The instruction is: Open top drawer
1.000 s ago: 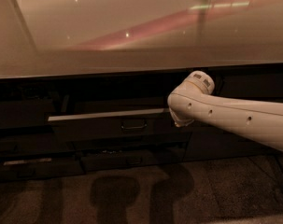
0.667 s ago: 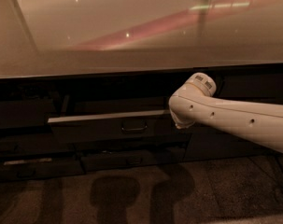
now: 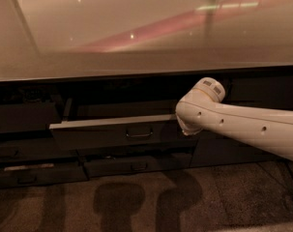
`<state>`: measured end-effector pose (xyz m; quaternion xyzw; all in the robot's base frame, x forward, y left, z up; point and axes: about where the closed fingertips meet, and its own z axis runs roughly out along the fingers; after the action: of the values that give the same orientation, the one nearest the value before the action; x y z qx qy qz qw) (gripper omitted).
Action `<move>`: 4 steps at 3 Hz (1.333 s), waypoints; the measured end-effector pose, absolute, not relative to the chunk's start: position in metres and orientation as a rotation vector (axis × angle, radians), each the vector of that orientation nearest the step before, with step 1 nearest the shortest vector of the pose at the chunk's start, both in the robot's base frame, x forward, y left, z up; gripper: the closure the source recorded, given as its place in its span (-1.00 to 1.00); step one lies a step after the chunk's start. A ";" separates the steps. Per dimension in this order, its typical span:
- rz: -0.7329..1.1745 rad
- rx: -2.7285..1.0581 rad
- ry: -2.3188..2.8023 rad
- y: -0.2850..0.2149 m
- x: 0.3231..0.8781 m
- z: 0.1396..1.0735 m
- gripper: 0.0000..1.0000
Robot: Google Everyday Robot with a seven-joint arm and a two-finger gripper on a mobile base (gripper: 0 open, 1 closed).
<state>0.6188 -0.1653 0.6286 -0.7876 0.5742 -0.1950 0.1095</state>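
Observation:
The top drawer (image 3: 107,135) is the wide dark grey front under the counter. It stands partly pulled out, with its pale top edge (image 3: 112,122) showing and a small loop handle (image 3: 139,134) at its middle. My white arm (image 3: 233,124) reaches in from the right, and its rounded end joint (image 3: 200,108) sits at the drawer's right end. The gripper is mostly hidden behind that joint, near the drawer's right side, and only its fingertips show.
A glossy beige countertop (image 3: 136,37) spans the top. Below the open drawer are narrower dark drawer fronts, one in the middle (image 3: 136,166) and one at lower left (image 3: 25,177). Speckled floor (image 3: 136,202) carries the arm's shadows.
The arm's end joint has edged slightly to the right. The drawer stands out slightly further than before.

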 end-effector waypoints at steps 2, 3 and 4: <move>-0.575 -2.318 1.685 -0.166 0.612 0.629 1.00; -0.575 -2.318 1.685 -0.166 0.612 0.630 1.00; -0.581 -2.322 1.682 -0.167 0.605 0.628 1.00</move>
<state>0.6047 -0.1670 0.6282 -0.7891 0.5716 -0.1973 0.1076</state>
